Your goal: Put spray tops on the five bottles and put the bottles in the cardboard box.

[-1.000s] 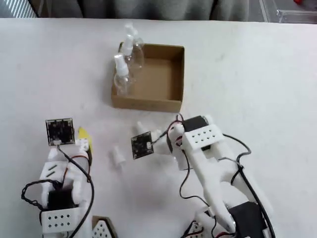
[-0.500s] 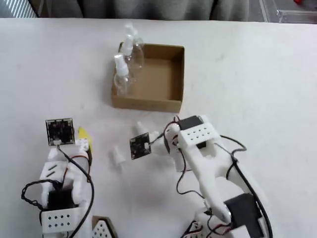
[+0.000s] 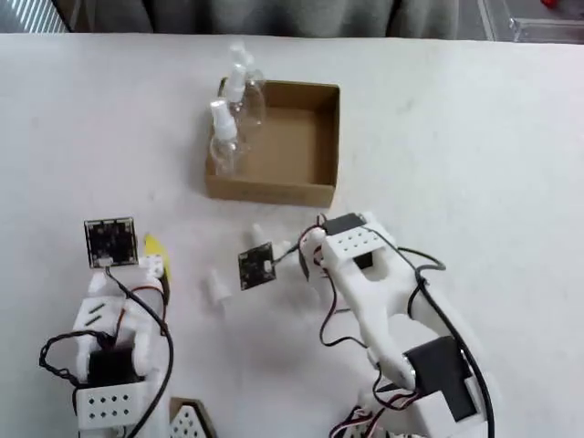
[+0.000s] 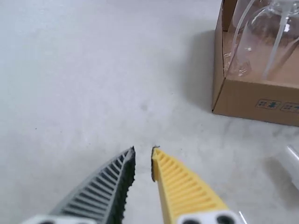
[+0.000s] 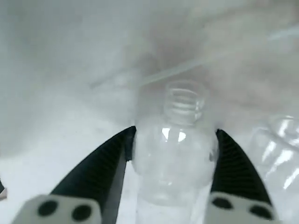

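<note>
In the right wrist view my right gripper (image 5: 172,136) is shut on a clear bottle (image 5: 175,149) with an uncapped threaded neck, one black finger on each side. Beyond the neck lies a thin dip tube (image 5: 187,71). A second clear bottle (image 5: 280,140) lies beside it. In the high view the right arm's wrist (image 3: 351,246) sits just in front of the cardboard box (image 3: 324,146). Three bottles with spray tops (image 3: 228,119) stand in the box's left side. A loose spray top (image 3: 216,290) lies between the arms. My left gripper (image 4: 143,151) is slightly open and empty, low over bare table.
The box's right half (image 3: 297,146) holds nothing. In the left wrist view the box corner (image 4: 252,100) is a short way ahead of the left gripper. A clear plastic container (image 3: 538,23) sits at the far right edge. Bare table stretches left and right of the box.
The right arm's rear links have swung to the left and its wrist has crept slightly left. The left arm and the bottles in the box have stayed put.
</note>
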